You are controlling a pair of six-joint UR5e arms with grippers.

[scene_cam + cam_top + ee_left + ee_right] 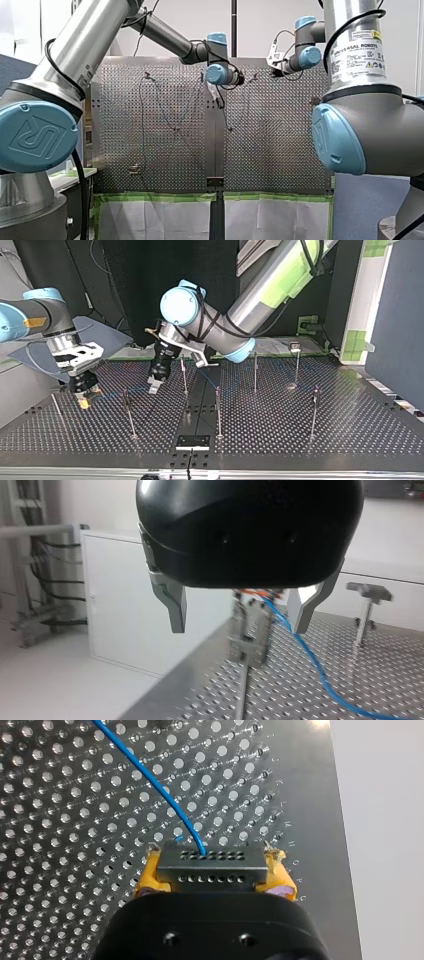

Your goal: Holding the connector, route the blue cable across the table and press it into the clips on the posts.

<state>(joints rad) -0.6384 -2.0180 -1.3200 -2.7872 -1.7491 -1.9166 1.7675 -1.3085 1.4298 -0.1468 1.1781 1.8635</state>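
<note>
In the front view 2 arms reach over the perforated table [280, 150]. My left arm [165, 35] comes from the view's left to about the middle of the far side, and my right arm [305, 55] comes from the right, also ending near the far edge. The posts show there only as small dark marks. In the top view I count 7 posts [218, 410], upright and well apart, with bare perforated plate between them. My right gripper [84, 401], yellow-padded, hangs low near the table's edge at the view's left. My left gripper [154, 386] hangs between 2 of the posts, touching neither. In the left wrist view its 2 metal fingers [172, 607] are spread wide and grip nothing. In the gap beyond them stands 1 post with a clip [250, 625] at its top. The blue cable [320, 677] leaves that clip and trails down over the table. A 2nd post stands off to one side. In the right wrist view 2 yellow pads [145, 875] are clamped on the 1 connector [210, 870]. The cable leaves the connector's holes and curves away over the plate. The table's edge runs just beside this gripper on one side, with open plate on the other.
</note>
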